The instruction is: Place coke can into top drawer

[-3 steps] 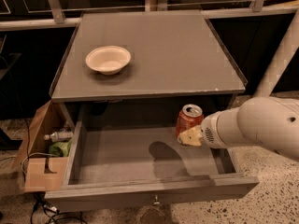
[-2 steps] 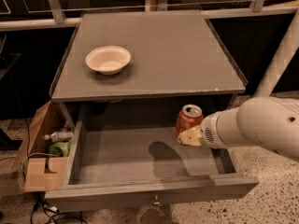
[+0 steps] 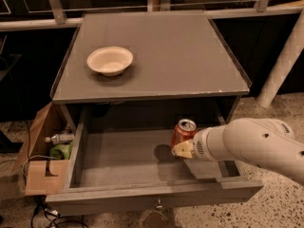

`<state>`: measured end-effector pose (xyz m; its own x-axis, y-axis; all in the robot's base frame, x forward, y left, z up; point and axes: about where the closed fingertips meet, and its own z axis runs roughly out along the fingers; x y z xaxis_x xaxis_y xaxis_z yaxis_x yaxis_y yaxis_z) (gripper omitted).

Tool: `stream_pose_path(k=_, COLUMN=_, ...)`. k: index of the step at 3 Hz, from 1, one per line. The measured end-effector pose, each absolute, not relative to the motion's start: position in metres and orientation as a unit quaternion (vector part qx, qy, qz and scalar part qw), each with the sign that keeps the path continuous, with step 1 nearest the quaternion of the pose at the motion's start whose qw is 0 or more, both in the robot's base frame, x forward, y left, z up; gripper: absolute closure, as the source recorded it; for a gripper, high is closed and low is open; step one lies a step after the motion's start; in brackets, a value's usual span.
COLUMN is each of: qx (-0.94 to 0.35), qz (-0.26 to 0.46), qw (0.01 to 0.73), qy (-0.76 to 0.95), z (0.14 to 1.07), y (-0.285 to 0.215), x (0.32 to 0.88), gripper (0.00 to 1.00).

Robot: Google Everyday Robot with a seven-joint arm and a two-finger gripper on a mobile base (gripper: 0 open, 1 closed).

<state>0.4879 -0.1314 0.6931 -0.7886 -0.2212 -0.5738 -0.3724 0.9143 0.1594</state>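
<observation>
The coke can (image 3: 183, 131) is red with a silver top and stands upright over the right part of the open top drawer (image 3: 118, 158). My gripper (image 3: 183, 148) reaches in from the right on a thick white arm (image 3: 251, 144) and is shut on the can's lower part, with one tan fingertip (image 3: 181, 149) showing in front of it. The can's shadow falls on the drawer's grey bottom just to its left. I cannot tell whether the can's base touches the bottom.
A white bowl (image 3: 110, 60) sits on the cabinet top (image 3: 180, 56) at the left. A cardboard box (image 3: 40, 172) with a bottle and green items stands on the floor left of the drawer. A white post (image 3: 282, 65) rises at the right.
My gripper and the coke can have moved a little to the left and down, lower into the drawer. The bowl and the drawer have not moved.
</observation>
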Motion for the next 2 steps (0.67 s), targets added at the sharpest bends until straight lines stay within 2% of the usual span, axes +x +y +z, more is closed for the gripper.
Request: stream_pose_path(k=2, qx=-0.145, qz=0.131, qw=0.287, qy=0.938, z=0.6869, y=-0.1310, x=0.4894, gripper=1.00)
